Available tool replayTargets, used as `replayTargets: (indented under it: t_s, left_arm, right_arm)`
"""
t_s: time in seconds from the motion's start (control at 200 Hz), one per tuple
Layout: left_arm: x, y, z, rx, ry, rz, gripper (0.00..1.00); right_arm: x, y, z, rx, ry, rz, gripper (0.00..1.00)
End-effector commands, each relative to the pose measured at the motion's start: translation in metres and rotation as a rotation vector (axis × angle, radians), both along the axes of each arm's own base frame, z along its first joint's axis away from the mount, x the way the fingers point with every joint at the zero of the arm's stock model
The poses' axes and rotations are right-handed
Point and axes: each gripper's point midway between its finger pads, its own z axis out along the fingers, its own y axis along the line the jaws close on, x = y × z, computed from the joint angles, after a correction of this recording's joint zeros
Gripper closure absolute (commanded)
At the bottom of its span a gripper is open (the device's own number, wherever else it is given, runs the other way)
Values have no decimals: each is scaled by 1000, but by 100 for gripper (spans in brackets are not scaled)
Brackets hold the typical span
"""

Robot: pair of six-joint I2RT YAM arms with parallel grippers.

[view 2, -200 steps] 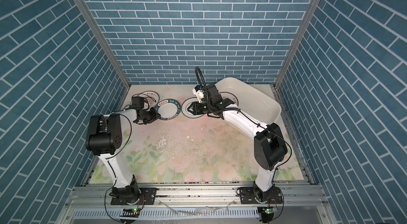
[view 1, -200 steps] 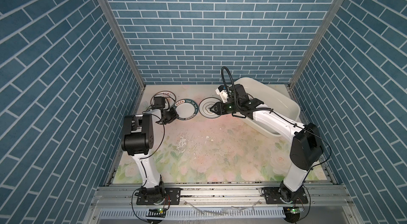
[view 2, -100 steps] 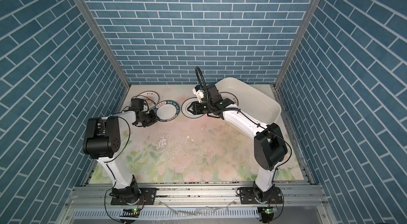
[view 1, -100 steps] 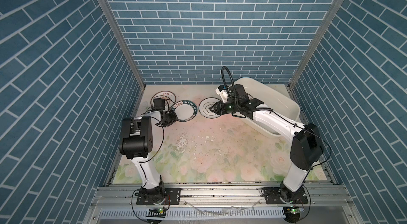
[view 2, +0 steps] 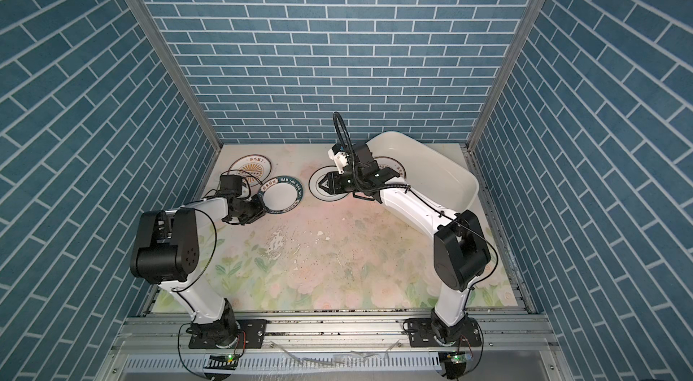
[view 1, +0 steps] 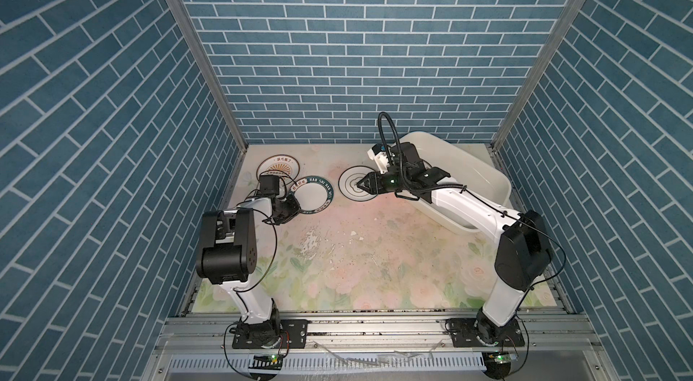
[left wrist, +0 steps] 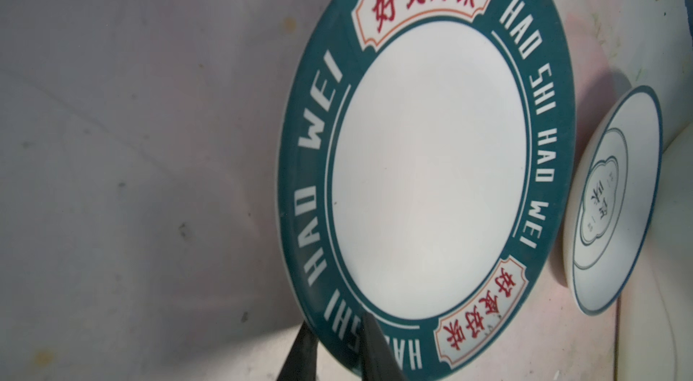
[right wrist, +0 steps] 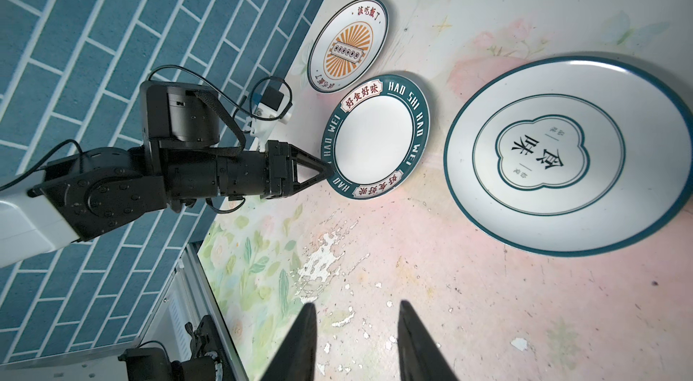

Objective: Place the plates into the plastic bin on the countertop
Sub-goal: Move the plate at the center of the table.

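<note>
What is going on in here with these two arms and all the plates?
Two robot arms are clearing plates off the flowered countertop into the cream plastic bin. The left arm's fingers are slightly open around the rim of the green-lettered plate. The right arm's fingers stand open and empty, poised near the plate with the quatrefoil emblem. A sunburst plate lies untouched near the far corner, and at least one more plate already sits inside the bin.

Blue brick-pattern walls (view 1: pixel 356 41) enclose cell on three sides, pale mortar lines. Bare metal posts (view 1: pixel 195 49) stand at both back corners. Aluminium rail (view 1: pixel 375 326) runs across front edge; white slotted duct (view 1: pixel 375 363) just below; small green-lit board (view 1: pixel 268 359) beside it.
</note>
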Motion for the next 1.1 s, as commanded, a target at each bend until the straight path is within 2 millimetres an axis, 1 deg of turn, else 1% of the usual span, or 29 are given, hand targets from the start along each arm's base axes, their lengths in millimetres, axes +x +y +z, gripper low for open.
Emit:
replayTargets:
  t_s: [0.0, 0.105, 0.165, 0.205, 0.25, 0.275, 0.365, 0.455, 0.55, 0.585, 0.635, 0.755, 0.82, 0.905, 0.97, 1.095]
  left_arm:
    - [-23, 0, -6, 15, 61, -22, 76]
    - [-33, -1, -5, 21, 49, -33, 70]
    - [-34, 0, -1, 27, 30, -32, 68]
    - [-33, 0, 5, 30, 10, -36, 68]
    - [-32, -1, 11, 29, -8, -40, 65]
    - [-32, -1, 13, 26, -13, -40, 62]
    - [-30, -2, 21, 30, -31, -61, 46]
    - [-27, -2, 27, 36, -51, -71, 38]
    - [-22, -2, 35, 59, -81, -108, 33]
    - [-19, 1, 39, 77, -93, -117, 31]
    - [-17, 8, 45, 93, -106, -103, 25]
    - [-4, 33, 62, 138, -203, -43, 20]
    - [6, 36, 66, 161, -228, -78, 19]
    - [19, 34, 60, 163, -222, -138, 18]
    - [31, 34, 53, 157, -213, -161, 18]
    - [52, 38, 45, 173, -228, -184, 19]
  right_arm:
    - [-4, -2, 13, 28, -13, -1, 63]
    - [-3, -2, 14, 34, -16, -1, 63]
    - [-3, -1, 14, 37, -15, -2, 63]
    - [-3, -1, 15, 40, -15, -1, 63]
    - [-3, -1, 15, 42, -16, 0, 63]
    - [-3, 0, 16, 45, -17, 2, 63]
    - [-3, 0, 18, 48, -20, 3, 63]
    - [-3, 1, 19, 49, -22, 3, 63]
    - [-3, 0, 21, 52, -24, 2, 63]
    - [-3, 0, 22, 51, -25, 3, 63]
    - [-4, -1, 23, 50, -28, 4, 63]
    - [-4, -3, 25, 44, -33, 1, 63]
    - [-4, -3, 29, 45, -41, 0, 63]
    - [-3, -3, 30, 47, -44, 0, 63]
    - [-2, -3, 32, 45, -43, 3, 63]
    - [-3, -4, 30, 39, -41, 2, 63]
